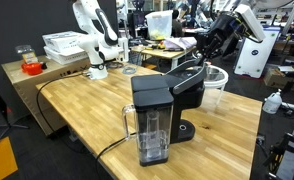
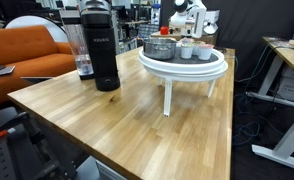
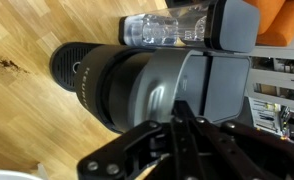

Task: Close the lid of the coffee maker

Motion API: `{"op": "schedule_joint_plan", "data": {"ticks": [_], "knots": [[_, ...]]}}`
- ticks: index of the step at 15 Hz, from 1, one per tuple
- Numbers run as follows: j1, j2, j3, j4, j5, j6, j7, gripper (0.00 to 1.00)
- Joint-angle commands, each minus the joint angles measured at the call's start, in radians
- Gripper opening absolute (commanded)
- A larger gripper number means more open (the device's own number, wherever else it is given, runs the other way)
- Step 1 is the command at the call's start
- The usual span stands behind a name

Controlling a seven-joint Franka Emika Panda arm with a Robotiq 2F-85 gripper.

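Note:
The black coffee maker [image 1: 159, 105] stands on the wooden table, its clear water tank [image 1: 150, 128] toward the camera. It also shows in an exterior view [image 2: 104, 50] at the left. Its lid [image 1: 190, 78] is tilted up at an angle over the brew head. My gripper [image 1: 201, 62] reaches down from the upper right, with its tip at the raised lid. In the wrist view the fingers [image 3: 176, 120] are pressed together and rest against the shiny dark lid [image 3: 147, 90]. The round drip base [image 3: 79, 70] lies beyond it.
A white round stand [image 2: 219, 66] with bowls on it sits on the table beside the machine. A power cord [image 1: 109, 148] runs off the table edge. A white robot arm [image 1: 92, 35] and cluttered benches stand behind. An orange sofa [image 2: 27, 50] is nearby.

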Motion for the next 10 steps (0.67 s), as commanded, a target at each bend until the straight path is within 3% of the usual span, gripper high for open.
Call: {"op": "schedule_joint_plan", "data": {"ticks": [1, 10], "knots": [[-0.005, -0.046, 0.004, -0.068, 0.04, 0.042, 0.03, 0.0], [-0.01, -0.085, -0.004, -0.136, 0.117, 0.067, 0.031, 0.0]]}}
